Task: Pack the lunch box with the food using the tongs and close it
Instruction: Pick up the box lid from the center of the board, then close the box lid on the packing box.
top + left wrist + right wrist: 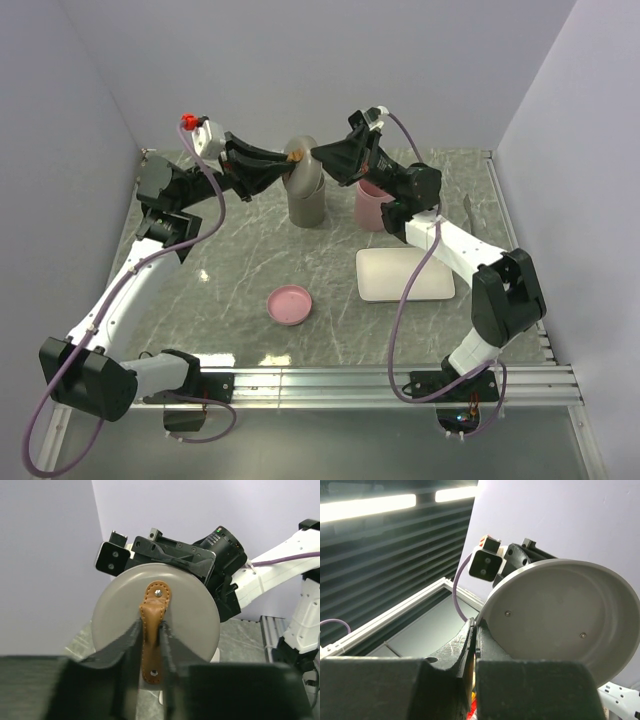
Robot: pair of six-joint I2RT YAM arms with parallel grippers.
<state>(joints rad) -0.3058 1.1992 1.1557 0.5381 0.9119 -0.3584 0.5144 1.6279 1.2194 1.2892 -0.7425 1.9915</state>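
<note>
The left gripper (288,158) has its jaws drawn in narrow, pressed against both sides of the brown leather strap (154,610) on the grey lid (195,615). The lid is held on edge in the air above the grey cylindrical lunch box (306,205). Only the left wrist view shows the lid's top, with the strap riveted at both ends. The right wrist view shows the hollow underside with two screw heads. The right gripper (474,630) is clamped tight on the lid's rim. On the table (230,250) lie a pink dish (290,303), a pink cup (370,210), a white tray (400,275) and, far right, the slim grey tongs (467,210).
</note>
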